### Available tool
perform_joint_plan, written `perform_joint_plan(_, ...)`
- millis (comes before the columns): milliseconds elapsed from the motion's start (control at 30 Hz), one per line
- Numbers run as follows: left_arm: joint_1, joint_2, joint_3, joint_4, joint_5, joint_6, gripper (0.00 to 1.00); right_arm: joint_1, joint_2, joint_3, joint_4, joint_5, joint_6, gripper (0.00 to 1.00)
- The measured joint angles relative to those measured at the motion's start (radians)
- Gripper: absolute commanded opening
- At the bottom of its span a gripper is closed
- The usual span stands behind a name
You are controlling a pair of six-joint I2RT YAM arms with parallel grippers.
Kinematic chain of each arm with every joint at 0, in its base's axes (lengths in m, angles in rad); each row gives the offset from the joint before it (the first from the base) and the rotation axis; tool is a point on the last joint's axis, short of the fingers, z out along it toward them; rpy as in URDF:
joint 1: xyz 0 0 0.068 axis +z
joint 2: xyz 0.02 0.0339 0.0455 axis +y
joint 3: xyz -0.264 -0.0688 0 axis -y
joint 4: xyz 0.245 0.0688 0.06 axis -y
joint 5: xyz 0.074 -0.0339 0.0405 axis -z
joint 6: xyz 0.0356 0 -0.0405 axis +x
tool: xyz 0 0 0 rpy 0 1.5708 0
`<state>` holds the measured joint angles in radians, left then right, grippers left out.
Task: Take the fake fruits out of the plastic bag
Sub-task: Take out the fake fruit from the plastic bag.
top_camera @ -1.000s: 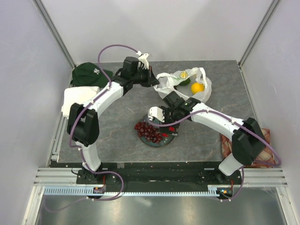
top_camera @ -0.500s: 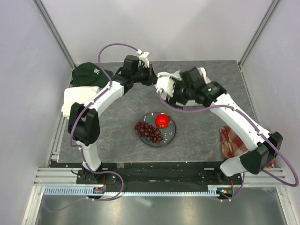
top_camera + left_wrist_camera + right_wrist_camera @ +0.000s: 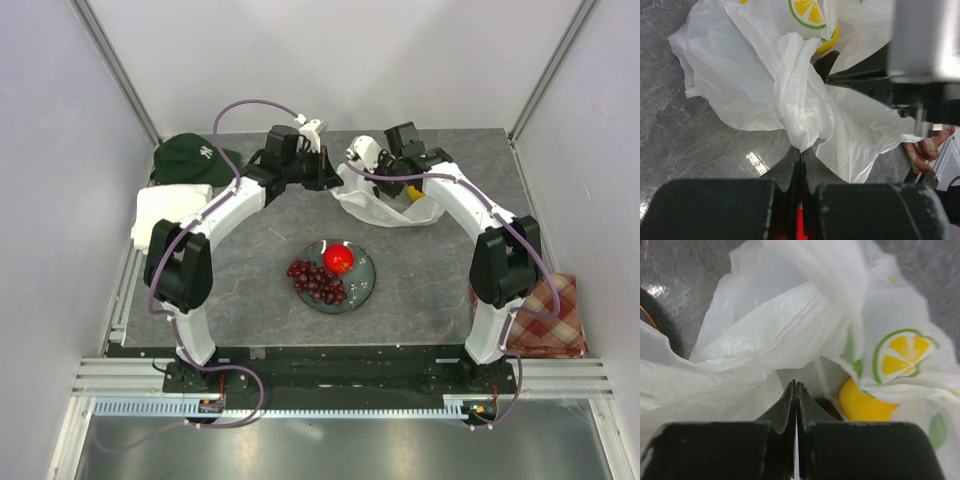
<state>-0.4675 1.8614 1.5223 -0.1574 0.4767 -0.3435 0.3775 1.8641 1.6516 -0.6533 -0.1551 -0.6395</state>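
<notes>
The white plastic bag (image 3: 385,207) lies at the back of the table. My left gripper (image 3: 334,180) is shut on a fold of the plastic bag (image 3: 755,90) at its left edge, as the left wrist view shows (image 3: 800,148). My right gripper (image 3: 392,188) is at the bag's mouth, shut (image 3: 796,385), its tips against the film (image 3: 780,325); I cannot tell if plastic is pinched. A yellow fruit (image 3: 860,402) lies inside the bag, right of those tips, also visible from above (image 3: 421,193). The red apple (image 3: 338,259) and the dark red grapes (image 3: 315,282) lie on the plate (image 3: 366,285).
A dark green cap (image 3: 190,158) and a folded white cloth (image 3: 165,210) sit at the back left. A red checked cloth (image 3: 545,315) lies at the right edge beside the right arm's base. The plate is in the table's middle.
My right arm swung from the plate back to the bag, leaving the red apple on the plate, and its jaws went from open to shut. The left arm held still.
</notes>
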Motion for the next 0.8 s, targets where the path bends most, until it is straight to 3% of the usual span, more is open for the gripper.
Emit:
perform_joint_plan(400, -0.002, -0.086, -0.124, -0.032, -0.007, 0.056, 0.02, -0.086, 0.046, -0.124, -0.031, 0.209, 0.013, 0.01)
perform_joint_plan(433, -0.002, -0.089, -0.13, -0.035, -0.01, 0.061, 0.02, -0.109, 0.058, -0.125, -0.042, 0.225, 0.019, 0.08)
perform_joint_plan(467, -0.002, -0.091, -0.134, -0.036, -0.014, 0.068, 0.02, -0.13, 0.067, -0.125, -0.045, 0.237, 0.026, 0.23)
perform_joint_plan(533, -0.002, -0.091, -0.138, -0.045, -0.024, 0.079, 0.02, -0.183, 0.09, -0.109, -0.061, 0.256, 0.04, 0.36)
perform_joint_plan(567, -0.002, -0.091, -0.138, -0.05, -0.025, 0.081, 0.02, -0.201, 0.098, -0.095, -0.066, 0.257, 0.053, 0.54)
perform_joint_plan(667, -0.003, -0.091, -0.138, -0.058, -0.026, 0.091, 0.02, -0.241, 0.149, -0.006, -0.073, 0.264, 0.087, 0.79)
perform_joint_plan(767, -0.01, -0.091, -0.138, -0.059, -0.027, 0.107, 0.02, -0.244, 0.219, 0.104, -0.074, 0.269, 0.121, 0.98)
perform_joint_plan(800, -0.013, -0.091, -0.138, -0.06, -0.027, 0.112, 0.02, -0.242, 0.244, 0.138, -0.074, 0.269, 0.132, 0.98)
